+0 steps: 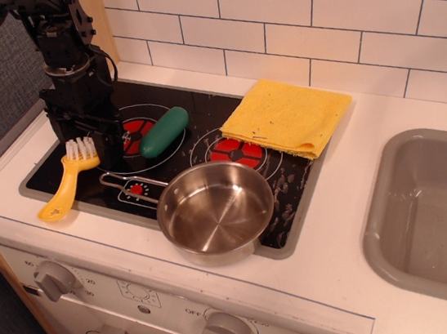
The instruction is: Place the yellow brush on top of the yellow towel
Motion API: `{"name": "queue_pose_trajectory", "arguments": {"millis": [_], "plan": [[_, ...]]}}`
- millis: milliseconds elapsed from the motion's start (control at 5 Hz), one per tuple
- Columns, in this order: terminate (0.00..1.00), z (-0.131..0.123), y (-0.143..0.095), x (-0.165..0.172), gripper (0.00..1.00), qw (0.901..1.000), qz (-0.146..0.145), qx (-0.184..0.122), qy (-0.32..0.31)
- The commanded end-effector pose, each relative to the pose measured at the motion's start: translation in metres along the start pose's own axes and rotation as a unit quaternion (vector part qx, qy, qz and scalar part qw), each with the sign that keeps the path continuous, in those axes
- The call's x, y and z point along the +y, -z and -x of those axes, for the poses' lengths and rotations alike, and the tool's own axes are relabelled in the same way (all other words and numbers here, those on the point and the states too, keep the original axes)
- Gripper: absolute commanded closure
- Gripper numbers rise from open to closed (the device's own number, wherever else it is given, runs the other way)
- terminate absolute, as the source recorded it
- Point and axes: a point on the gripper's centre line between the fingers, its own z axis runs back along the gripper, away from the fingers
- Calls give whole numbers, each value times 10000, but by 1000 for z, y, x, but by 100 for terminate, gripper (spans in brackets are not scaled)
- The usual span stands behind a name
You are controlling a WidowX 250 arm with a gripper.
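At left of frame, the yellow brush (66,176) lies beneath the gripper (87,134), whose finger state cannot be told; the yellow towel (286,116) is well apart, upper centre.

The brush (66,179) is yellow with white bristles, and the towel (286,116) is a yellow cloth with faint speckles. A green pickle (164,131) lies on the black stovetop (291,188), whose burners are red with white rings. The pan (215,211) is shiny steel, the wall (311,15) white tile, and the sink (429,222) grey.
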Motion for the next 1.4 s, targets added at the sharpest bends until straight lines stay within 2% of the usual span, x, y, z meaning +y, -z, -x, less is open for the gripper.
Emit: {"name": "queue_pose_trajectory", "arguments": {"millis": [0, 200, 400, 600, 800, 1000, 1200], "plan": [[0, 3, -49, 16, 100, 9986, -48, -389, -369], [0, 1, -73, 33, 100, 9960, -112, -522, -721], [0, -16, -103, 22, 100, 9954, -112, -676, -663], [0, -50, -117, -23, 100, 9963, 61, -785, -338], [0, -75, -125, -72, 100, 9957, -43, -923, -70], [0, -96, -118, -115, 100, 9947, -259, -992, -17], [0, -118, -104, -132, 100, 9944, -188, -1020, -216]]}}
